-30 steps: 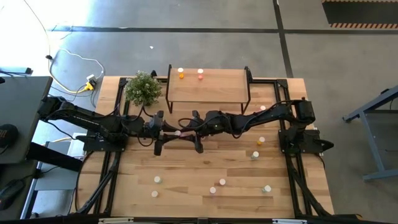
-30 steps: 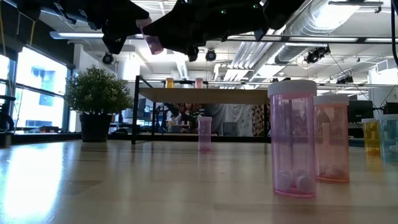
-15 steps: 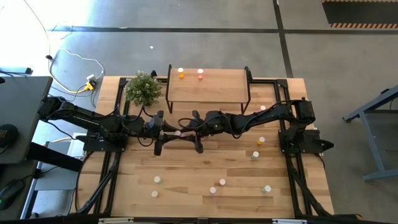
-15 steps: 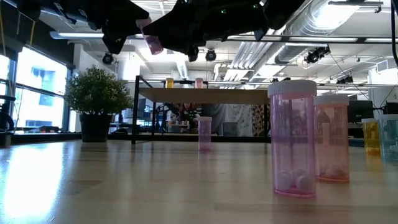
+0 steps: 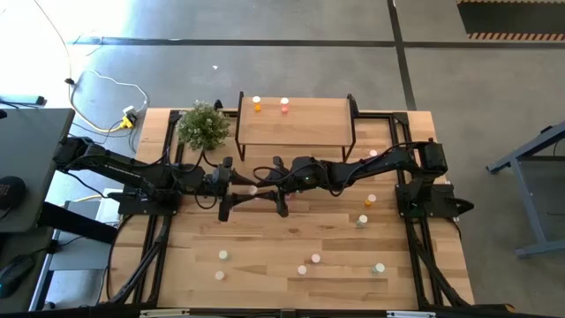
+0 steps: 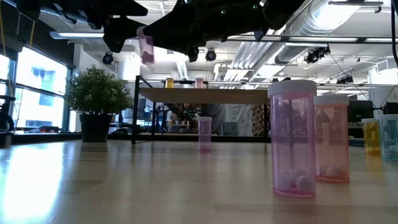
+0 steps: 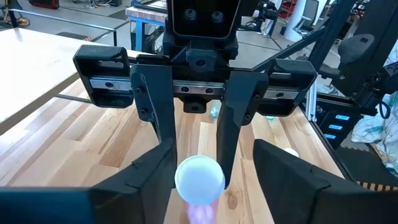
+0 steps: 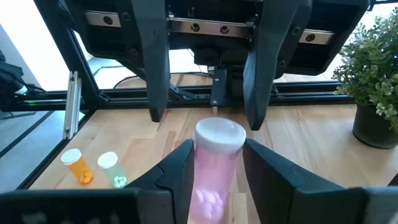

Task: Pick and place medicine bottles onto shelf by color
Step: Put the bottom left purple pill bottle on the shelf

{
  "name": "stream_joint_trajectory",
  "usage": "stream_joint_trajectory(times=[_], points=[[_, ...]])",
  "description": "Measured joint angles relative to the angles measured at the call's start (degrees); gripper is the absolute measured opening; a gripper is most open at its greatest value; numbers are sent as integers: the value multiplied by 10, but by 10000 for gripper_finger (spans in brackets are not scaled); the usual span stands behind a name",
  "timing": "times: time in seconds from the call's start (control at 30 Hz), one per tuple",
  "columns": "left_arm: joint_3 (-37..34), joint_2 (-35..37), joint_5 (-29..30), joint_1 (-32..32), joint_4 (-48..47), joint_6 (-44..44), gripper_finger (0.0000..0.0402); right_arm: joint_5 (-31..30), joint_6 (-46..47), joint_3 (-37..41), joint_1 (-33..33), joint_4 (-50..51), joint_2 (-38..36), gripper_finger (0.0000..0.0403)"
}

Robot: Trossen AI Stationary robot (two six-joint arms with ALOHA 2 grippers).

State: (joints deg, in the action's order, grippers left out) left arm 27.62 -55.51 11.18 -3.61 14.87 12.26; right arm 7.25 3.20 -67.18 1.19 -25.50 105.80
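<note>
Item: pink bottle point(image 8: 214, 163), white cap, held in mid-air above the table centre, in front of the shelf point(image 5: 296, 124); right gripper point(image 8: 214, 155) clamped on its body while left gripper point(image 7: 198, 163) stood spread wide around its cap, not touching; judged a hand-over between arms, the right one bearing the load; contents: pale pills at the bottle's base. Shelf held one orange bottle point(image 5: 257, 105) and one pink point(image 5: 284, 104), side by side; other bottles stood scattered on the table point(image 5: 265, 243).

Two dark arms point(image 5: 353, 168), black cabling
</note>
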Motion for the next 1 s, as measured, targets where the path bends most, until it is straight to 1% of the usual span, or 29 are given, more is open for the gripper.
stream_joint_trajectory(times=[0.13,0.3,0.47,0.67,0.83,1.0], points=[[0,0,0,0,0,0,222,-8,9,0,0,0,0,117],[0,0,2,0,0,0,221,-8,9,0,0,0,0,95],[0,0,14,0,0,-5,216,-10,9,0,0,0,0,92],[0,11,15,0,-3,-5,211,-11,9,0,0,0,0,92],[0,51,4,0,-61,-4,205,-14,9,0,0,0,0,92],[0,93,3,-3,-144,28,196,-26,9,0,0,0,0,92]])
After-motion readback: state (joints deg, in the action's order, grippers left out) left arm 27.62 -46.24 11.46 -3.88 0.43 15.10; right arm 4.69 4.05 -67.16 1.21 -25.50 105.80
